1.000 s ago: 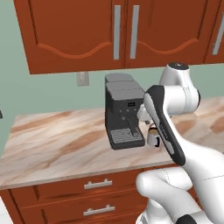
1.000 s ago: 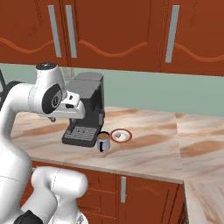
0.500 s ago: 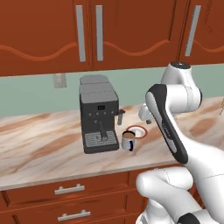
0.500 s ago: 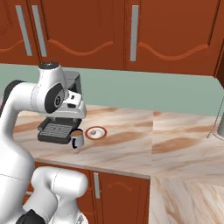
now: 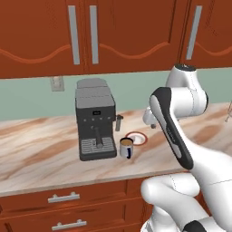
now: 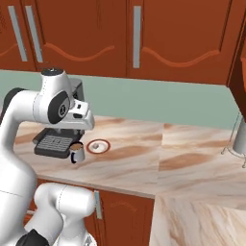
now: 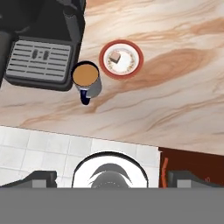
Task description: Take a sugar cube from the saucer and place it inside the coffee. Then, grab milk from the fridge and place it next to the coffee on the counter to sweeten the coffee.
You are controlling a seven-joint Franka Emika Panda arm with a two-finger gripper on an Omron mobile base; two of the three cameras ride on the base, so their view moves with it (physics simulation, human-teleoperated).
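Task looks barely started, judging by how things lie: the sugar cube [image 7: 115, 57] sits on the saucer [image 7: 132, 71], a bit toward 10 o'clock of its centre in the hand view, untouched. The coffee [image 7: 86, 77] stands on the table [image 7: 175, 100] just beside the saucer, at roughly 8 o'clock from it in the hand view, brown liquid showing w/ nothing seen floating in it, handle pointing to 6 o'clock. The espresso machine [image 7: 39, 61] is at 9 o'clock of the mug, drip tray near touching it. End effector [image 7: 109, 175] hangs high above the table edge w/ jaws spread wide, nothing between them; its two dark fingertips [image 7: 41, 178] stand far apart at the bottom of the hand view. In the right base view the hand [image 6: 79, 115] sits above the mug [image 6: 77, 153] and the saucer [image 6: 97, 145], well apart from both. Left to do, as a guess: drop down over the saucer, pinch the cube, lift, carry it over to the mug and let go; then the whole milk part, i.e. get the carton from the fridge and set it next to the mug. The cube is small, so the approach likely needs close centring over it
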